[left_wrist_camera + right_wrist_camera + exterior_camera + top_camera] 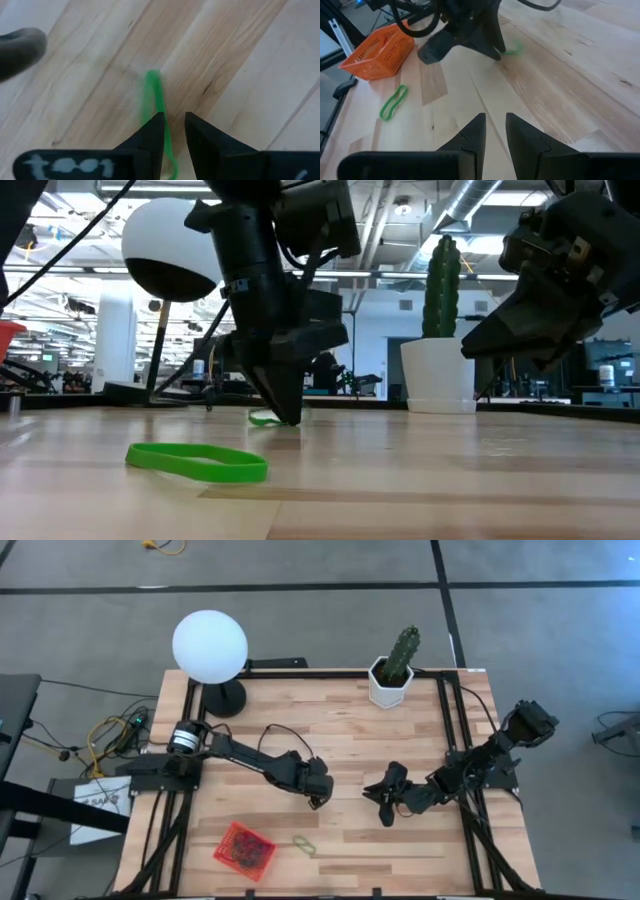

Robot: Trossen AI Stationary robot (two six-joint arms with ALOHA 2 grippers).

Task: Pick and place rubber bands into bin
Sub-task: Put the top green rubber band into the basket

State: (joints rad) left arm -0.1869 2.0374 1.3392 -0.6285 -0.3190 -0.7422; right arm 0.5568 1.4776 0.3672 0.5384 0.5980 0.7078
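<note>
The orange bin (243, 850) sits near the table's front-left edge, a loose green rubber band (304, 845) just beside it. My left gripper (173, 131) is just over another green band (156, 95) on the wood, not yet pinching it. My right gripper (495, 131) hovers, empty, fingers slightly parted.

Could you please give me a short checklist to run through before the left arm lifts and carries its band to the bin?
1. Green rubber band between left gripper fingers: ok.
2. Fingers pinching the band firmly: not ok.
3. Bin upright and in view on the table: ok.
4. Right gripper empty, apart from the left gripper: ok.
5. Second green band lies loose beside the bin, outside it: ok.
</note>
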